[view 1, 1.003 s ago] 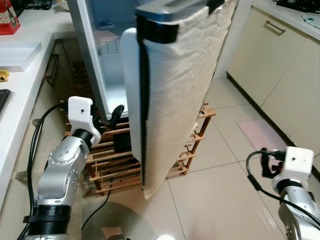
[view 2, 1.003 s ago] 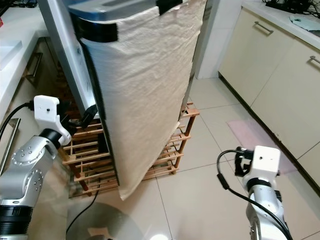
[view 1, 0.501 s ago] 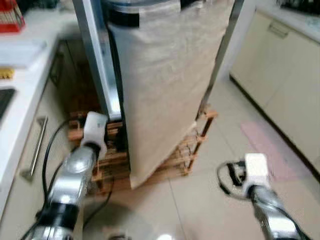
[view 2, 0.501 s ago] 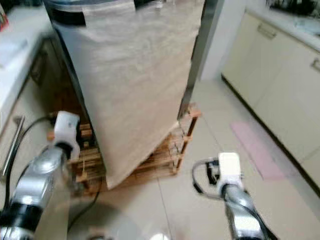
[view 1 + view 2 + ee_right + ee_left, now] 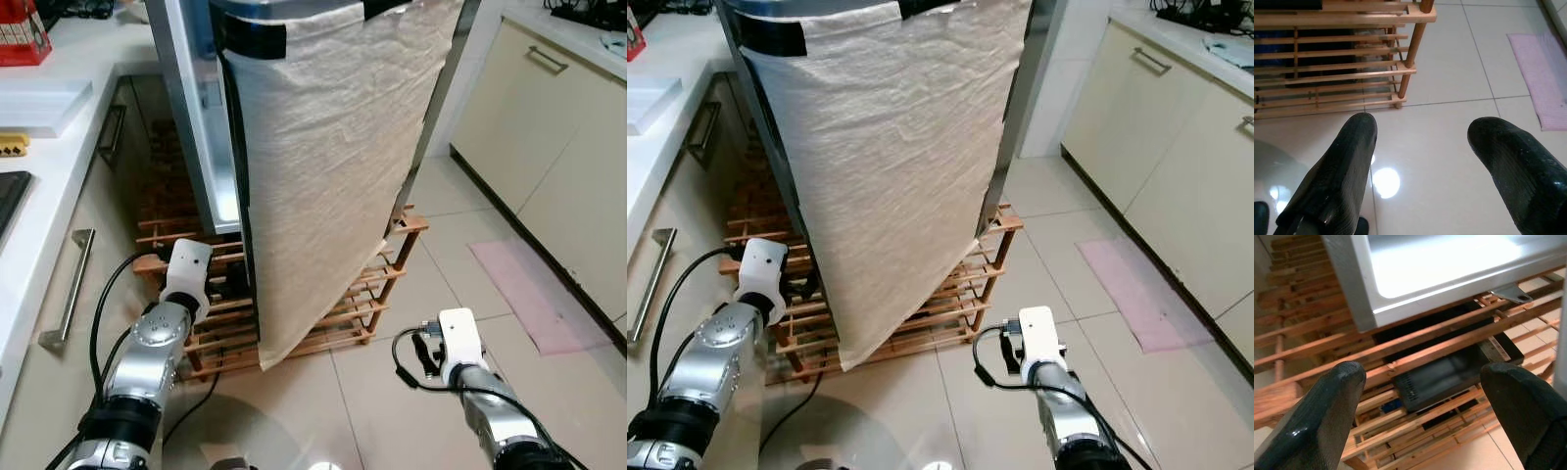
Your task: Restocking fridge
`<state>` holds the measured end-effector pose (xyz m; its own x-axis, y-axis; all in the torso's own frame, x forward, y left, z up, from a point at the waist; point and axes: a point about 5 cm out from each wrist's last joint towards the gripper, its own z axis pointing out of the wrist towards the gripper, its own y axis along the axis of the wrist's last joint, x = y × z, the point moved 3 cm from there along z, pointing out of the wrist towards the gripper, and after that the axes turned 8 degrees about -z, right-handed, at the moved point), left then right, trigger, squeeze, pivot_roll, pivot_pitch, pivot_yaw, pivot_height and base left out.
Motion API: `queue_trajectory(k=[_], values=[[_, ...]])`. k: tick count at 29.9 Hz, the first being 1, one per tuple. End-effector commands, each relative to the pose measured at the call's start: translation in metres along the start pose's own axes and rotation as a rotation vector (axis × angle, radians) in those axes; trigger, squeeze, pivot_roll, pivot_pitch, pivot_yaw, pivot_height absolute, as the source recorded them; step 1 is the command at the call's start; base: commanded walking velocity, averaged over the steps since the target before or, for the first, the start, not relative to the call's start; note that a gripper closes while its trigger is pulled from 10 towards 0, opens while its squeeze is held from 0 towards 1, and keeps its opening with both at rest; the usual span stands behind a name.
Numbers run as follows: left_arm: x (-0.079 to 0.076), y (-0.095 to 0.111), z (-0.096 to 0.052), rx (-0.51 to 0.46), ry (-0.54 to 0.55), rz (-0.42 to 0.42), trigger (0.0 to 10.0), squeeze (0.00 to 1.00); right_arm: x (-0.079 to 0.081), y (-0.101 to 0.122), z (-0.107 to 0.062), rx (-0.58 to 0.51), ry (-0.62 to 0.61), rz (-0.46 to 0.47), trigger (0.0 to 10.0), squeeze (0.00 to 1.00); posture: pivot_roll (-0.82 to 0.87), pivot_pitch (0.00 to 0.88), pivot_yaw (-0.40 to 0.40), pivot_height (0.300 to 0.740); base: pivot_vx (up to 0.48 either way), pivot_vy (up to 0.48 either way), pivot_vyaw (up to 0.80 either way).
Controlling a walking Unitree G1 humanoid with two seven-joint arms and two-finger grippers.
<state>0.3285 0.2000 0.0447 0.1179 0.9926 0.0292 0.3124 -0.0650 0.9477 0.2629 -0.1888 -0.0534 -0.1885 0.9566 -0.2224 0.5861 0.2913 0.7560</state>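
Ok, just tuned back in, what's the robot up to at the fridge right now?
The robot stands facing the fridge, which sits on a slatted wooden rack. The fridge door, draped in a beige cloth, is nearly closed, with a narrow gap on its left edge. The left claw is open and empty, low by the fridge's bottom corner, looking at the rack. The right claw is open too, hanging over the tiled floor near a pink mat. Neither holds anything.

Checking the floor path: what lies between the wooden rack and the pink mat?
Bare tiled floor between the wooden rack and pink mat, per the right eye view.
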Motion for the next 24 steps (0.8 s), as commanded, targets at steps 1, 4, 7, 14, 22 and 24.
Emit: queue_trajectory(k=[1,4,7,14,22,24], values=[[-0.01,0.001,0.004,0.001,-0.036,0.001,10.0,0.0,0.006,0.002,0.002,-0.005,0.03,0.004,10.0,0.0,0.01,0.0,-0.072,0.74,0.0,0.0,0.0],[-0.013,-0.006,0.003,0.031,-0.054,0.003,10.0,0.0,0.01,-0.005,0.002,0.038,0.042,-0.002,10.0,0.0,0.01,0.0,-0.072,0.74,0.0,0.0,0.0],[-0.016,-0.015,0.003,0.054,-0.066,0.029,10.0,0.0,0.017,-0.019,0.002,0.108,0.077,-0.048,10.0,0.0,0.01,0.0,-0.07,0.74,0.0,0.0,0.0],[-0.022,-0.006,0.003,0.006,-0.083,0.013,10.0,0.0,0.025,-0.02,0.003,0.116,0.12,-0.026,10.0,0.0,0.02,0.0,-0.076,0.74,0.0,0.0,0.0],[-0.073,0.021,-0.022,-0.085,-0.544,-0.102,10.0,0.0,0.022,-0.054,-0.006,0.275,0.148,-0.077,10.0,0.0,0.02,0.0,-0.087,0.74,0.0,0.0,0.0],[-0.098,0.034,-0.046,-0.106,-0.792,-0.17,10.0,0.0,0.019,-0.07,-0.013,0.336,0.145,-0.084,10.0,0.0,0.02,0.0,-0.091,0.74,0.0,0.0,0.0]])
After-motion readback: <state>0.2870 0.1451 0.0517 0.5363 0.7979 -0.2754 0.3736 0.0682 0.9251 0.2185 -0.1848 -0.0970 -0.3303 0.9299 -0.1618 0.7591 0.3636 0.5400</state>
